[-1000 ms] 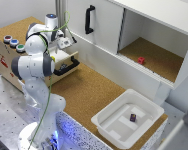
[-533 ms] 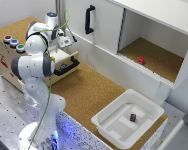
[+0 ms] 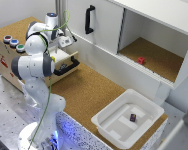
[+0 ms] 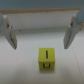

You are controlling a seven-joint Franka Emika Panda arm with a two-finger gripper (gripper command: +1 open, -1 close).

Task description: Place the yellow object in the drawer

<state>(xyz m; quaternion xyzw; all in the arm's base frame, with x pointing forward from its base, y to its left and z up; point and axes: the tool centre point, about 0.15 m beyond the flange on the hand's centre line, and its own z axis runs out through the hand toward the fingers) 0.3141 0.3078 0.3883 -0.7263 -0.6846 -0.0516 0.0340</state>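
Note:
The yellow object (image 4: pixel 45 58) is a tiny cube with a dark mark on its top face. In the wrist view it lies on a pale flat surface, free of my gripper (image 4: pixel 41 35). The two fingers (image 4: pixel 10 35) stand wide apart, one on either side of the cube, and touch nothing. In the exterior view the drawer (image 3: pixel 64 70), light plywood with a black bar handle (image 3: pixel 68 65), is pulled out. My arm reaches down over it. My gripper (image 3: pixel 58 46) is mostly hidden behind the arm there, and the cube shows only as a small yellow patch.
A white plastic bin (image 3: pixel 108 125) stands at the front right of the cork table and holds a dark purple block (image 3: pixel 133 117). A small red block (image 3: pixel 141 60) lies in the open cabinet bay. A white cabinet door with a black handle (image 3: pixel 89 20) is behind the arm. Coloured round pieces (image 3: pixel 12 42) sit on top of the drawer box.

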